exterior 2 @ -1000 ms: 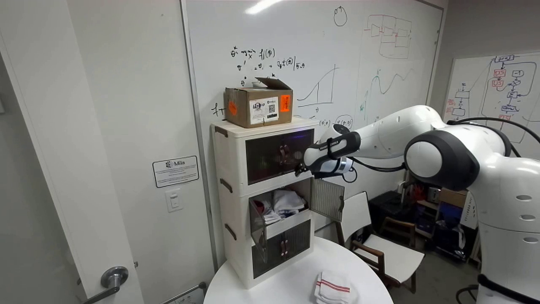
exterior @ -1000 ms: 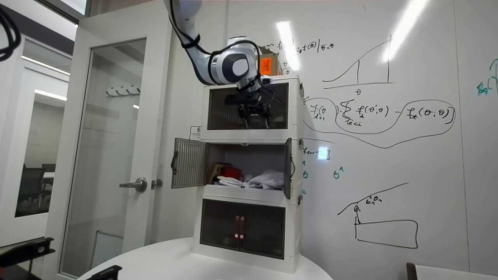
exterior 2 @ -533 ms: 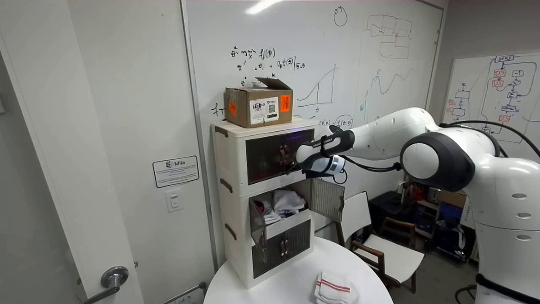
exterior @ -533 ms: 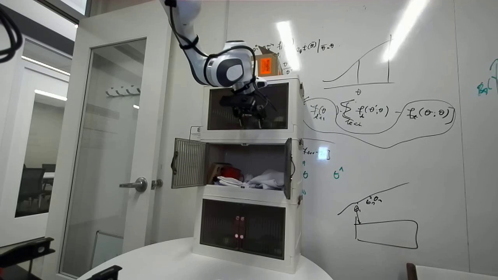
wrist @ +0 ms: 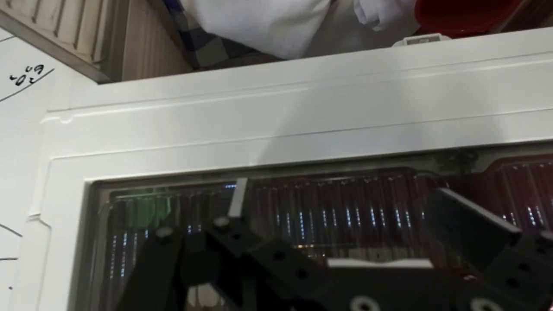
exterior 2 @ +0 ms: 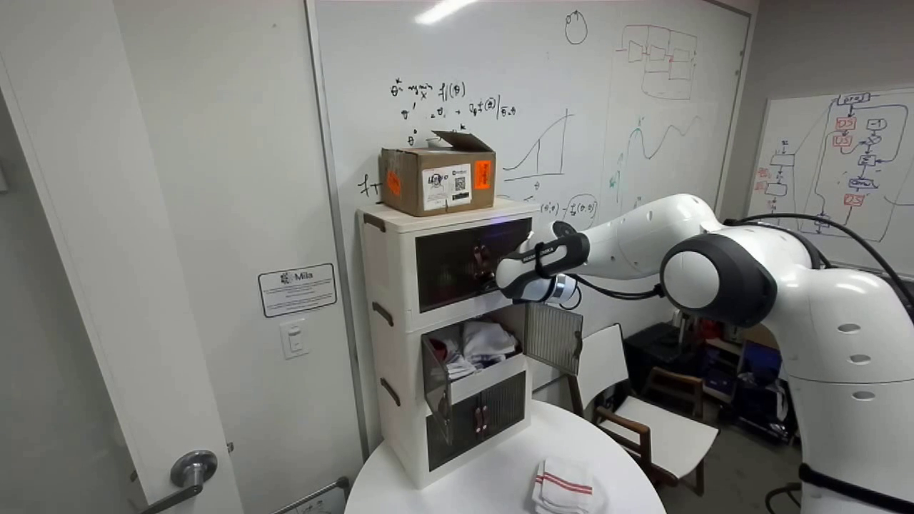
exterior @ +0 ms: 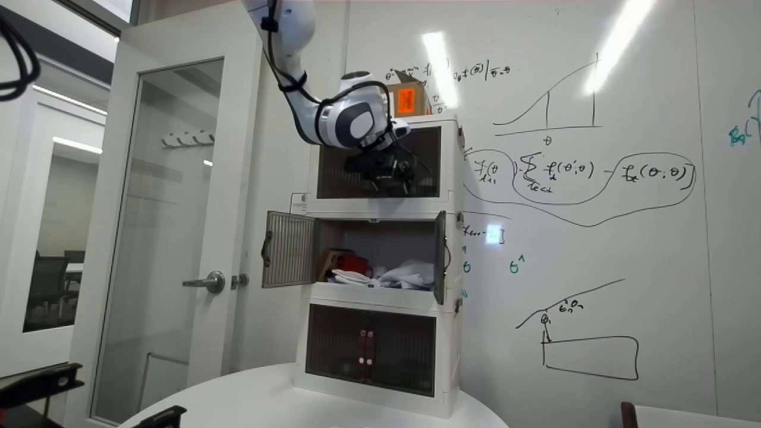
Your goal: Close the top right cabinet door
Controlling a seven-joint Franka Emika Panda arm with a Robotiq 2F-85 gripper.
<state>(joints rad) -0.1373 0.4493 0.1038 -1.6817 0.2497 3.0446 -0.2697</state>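
Gripper (wrist: 338, 192) before ribbed, tinted door (wrist: 298, 207)

White glare on whiteboard (exterior: 594, 249); wrist view dimmer (gripper (wrist: 340, 201) dark, slightly blurred).

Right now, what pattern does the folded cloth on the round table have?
The cloth is white with red stripes; it shows best in an exterior view.

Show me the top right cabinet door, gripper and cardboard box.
Top right cabinet door (exterior: 431, 145), in an exterior view: dark panel's right part.
Gripper (wrist: 348, 205), wrist view: midway between fingertips.
Cardboard box (exterior 2: 441, 183), in an exterior view: labelled side.
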